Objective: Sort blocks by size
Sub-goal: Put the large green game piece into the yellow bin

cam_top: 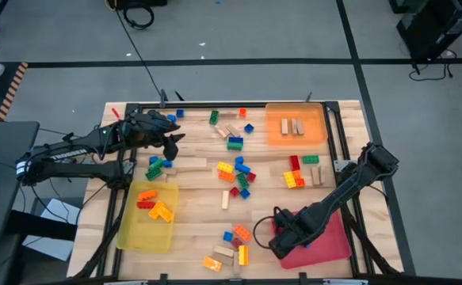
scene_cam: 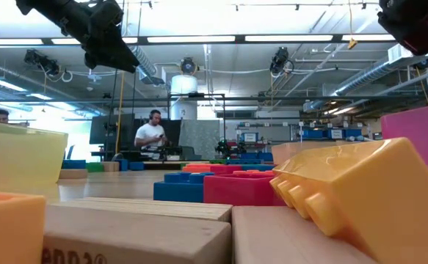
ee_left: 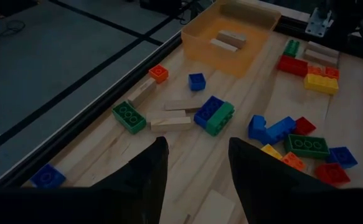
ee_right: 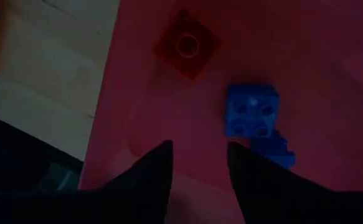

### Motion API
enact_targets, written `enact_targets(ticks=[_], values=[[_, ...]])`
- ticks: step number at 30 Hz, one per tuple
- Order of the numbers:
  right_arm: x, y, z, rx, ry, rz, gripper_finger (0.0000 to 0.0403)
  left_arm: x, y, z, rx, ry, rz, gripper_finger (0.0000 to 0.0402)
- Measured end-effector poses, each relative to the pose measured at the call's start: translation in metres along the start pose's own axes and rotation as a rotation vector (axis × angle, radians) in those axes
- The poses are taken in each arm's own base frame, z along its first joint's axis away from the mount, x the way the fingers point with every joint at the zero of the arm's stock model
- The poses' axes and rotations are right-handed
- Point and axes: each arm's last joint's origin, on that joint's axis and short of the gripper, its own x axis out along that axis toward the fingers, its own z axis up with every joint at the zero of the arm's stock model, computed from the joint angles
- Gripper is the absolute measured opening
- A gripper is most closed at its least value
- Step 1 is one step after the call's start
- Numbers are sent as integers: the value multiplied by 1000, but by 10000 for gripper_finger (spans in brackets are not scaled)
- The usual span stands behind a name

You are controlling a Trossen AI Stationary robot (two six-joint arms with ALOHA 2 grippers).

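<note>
Blocks in red, blue, green, yellow, orange and plain wood lie scattered over the wooden table point(cam_top: 191, 198), some in a middle cluster point(cam_top: 237, 172). My right gripper point(ee_right: 200, 144) points down over the near left part of the red tray point(cam_top: 330, 237), open, with nothing between its fingers. On the tray floor below it lie a small red block point(ee_right: 186, 43) and a small blue block point(ee_right: 251, 111). My left gripper point(ee_left: 197, 140) hangs open above the table's far left part point(cam_top: 171, 138), over green and blue blocks point(ee_left: 213, 115), holding nothing.
A yellow tray point(cam_top: 127, 229) at the near left holds orange, red and yellow blocks. An orange tray point(cam_top: 274, 127) at the far right holds wooden pieces. A black frame point(cam_top: 215, 104) rims the table. In the low view a person point(scene_cam: 152, 134) stands far behind the table.
</note>
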Motion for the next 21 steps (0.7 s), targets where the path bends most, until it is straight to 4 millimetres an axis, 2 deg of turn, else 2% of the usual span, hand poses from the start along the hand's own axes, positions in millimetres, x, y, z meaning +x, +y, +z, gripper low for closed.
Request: enact_targets(ticks=[6,12,17,21], values=[[-15,10,-4,-8,7,43,211,0,0,0,-12,0,0,177],[-41,18,-10,-9,-5,41,248,0,0,0,-31,0,0,177],[-74,13,-12,-6,-121,40,266,0,0,0,-29,0,0,177],[-107,-3,-10,-30,-265,67,268,0,0,0,-41,1,-14,177]])
